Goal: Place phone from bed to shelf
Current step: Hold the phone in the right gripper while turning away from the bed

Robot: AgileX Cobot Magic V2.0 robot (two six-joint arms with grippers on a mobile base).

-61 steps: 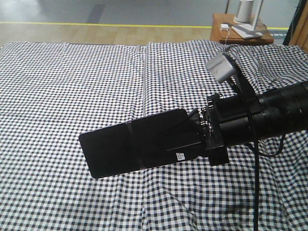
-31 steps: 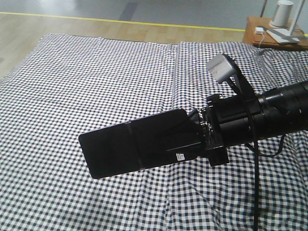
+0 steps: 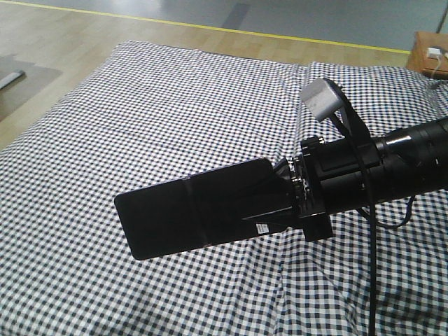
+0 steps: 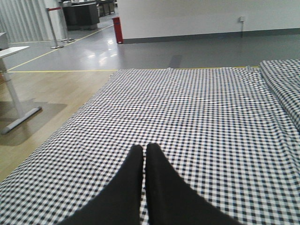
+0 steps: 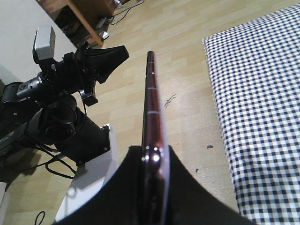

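The phone (image 3: 189, 217), black and glossy, is held in the air above the bed (image 3: 140, 126), long side roughly level. My right gripper (image 3: 262, 203) is shut on its right end, near a small white sticker. In the right wrist view the phone (image 5: 152, 93) shows edge-on with a pinkish rim, clamped in my right gripper (image 5: 153, 151). My left gripper (image 4: 143, 148) is shut with nothing in it, held out level beside the checked bed (image 4: 201, 112); it also shows as my left gripper (image 5: 123, 50) over wooden floor. The shelf is out of view.
A small brown bedside table (image 3: 428, 57) stands at the bed's far right corner. Wooden floor (image 3: 63, 42) borders the bed's left side. A white table leg (image 4: 18, 117) stands on the floor at left. The robot base (image 5: 70, 136) is below the left arm.
The front view has swung to the left: the bed and bedside table slid right in the picture and floor appeared at left. The phone stays clamped in the right gripper, same pose.
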